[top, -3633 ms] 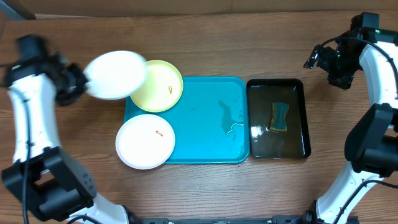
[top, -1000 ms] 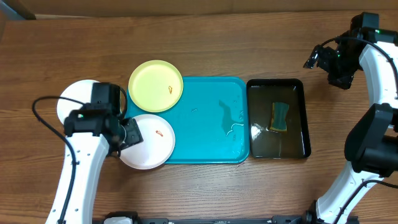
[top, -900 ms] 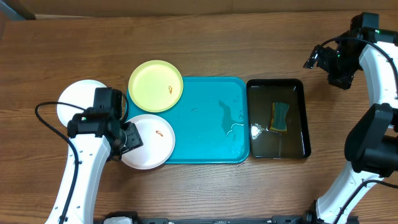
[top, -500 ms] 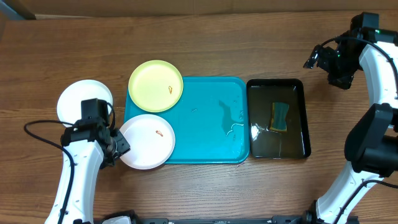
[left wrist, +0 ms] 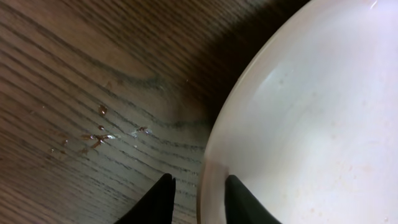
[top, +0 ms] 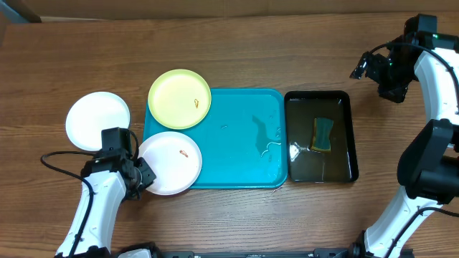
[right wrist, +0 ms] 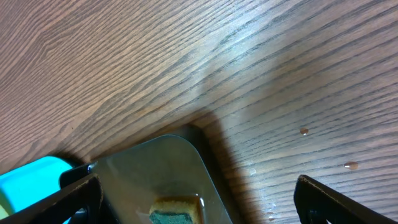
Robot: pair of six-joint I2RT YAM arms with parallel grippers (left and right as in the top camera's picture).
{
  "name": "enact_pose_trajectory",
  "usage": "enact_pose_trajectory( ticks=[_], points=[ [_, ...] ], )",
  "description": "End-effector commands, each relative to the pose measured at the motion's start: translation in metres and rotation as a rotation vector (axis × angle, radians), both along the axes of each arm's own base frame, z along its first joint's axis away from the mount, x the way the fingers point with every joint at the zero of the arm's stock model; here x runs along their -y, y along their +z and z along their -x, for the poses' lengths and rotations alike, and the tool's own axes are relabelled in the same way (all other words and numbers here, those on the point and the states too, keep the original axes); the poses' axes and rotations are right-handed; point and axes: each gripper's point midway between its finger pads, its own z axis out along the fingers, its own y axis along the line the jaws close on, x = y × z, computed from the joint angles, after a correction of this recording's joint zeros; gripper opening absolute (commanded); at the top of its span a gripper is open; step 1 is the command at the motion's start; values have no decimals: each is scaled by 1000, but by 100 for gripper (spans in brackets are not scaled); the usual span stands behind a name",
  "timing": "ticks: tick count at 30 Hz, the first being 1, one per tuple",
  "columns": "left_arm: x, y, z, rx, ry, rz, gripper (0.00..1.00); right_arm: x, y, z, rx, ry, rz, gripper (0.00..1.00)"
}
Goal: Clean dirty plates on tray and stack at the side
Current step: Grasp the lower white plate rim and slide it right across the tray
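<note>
- Left jaws: slightly apart, straddling the rim of the white plate (top: 170, 166) at the tray's (top: 237, 161) near-left corner.
- Right jaws: wide apart, above the tabletop (top: 287, 43), beyond the tray's far-right corner.

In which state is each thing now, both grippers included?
Turquoise tray: wet patches
Left white plate: no specks, off tray
Near white plate: orange speck, overhanging tray
Yellow-green plate: orange speck
Sponge: in black tray
Left gripper: open astride near white plate's rim
Right gripper: open, empty

tray (top: 237, 168): turquoise | plates (top: 98, 120): two white, one yellow-green | table (top: 251, 50): brown woodgrain
</note>
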Motion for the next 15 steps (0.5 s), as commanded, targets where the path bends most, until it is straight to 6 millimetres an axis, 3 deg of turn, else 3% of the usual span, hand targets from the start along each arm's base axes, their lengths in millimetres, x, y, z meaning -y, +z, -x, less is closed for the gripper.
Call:
enact_pose_trajectory(
  ticks=[1, 5, 11, 15],
  points=[
    [6, -4, 2, -2, 3, 34, 22, 2, 18, -4, 48, -6, 5, 100],
    [14, -4, 0, 8, -15, 80, 4, 2, 18, -4, 48, -6, 5, 100],
    [39, -1, -5, 41, -134, 208, 4, 2, 18, -4, 48, -6, 5, 100],
    [63, 6, -19, 118, -252, 301, 4, 2, 18, -4, 48, -6, 5, 100]
  ],
)
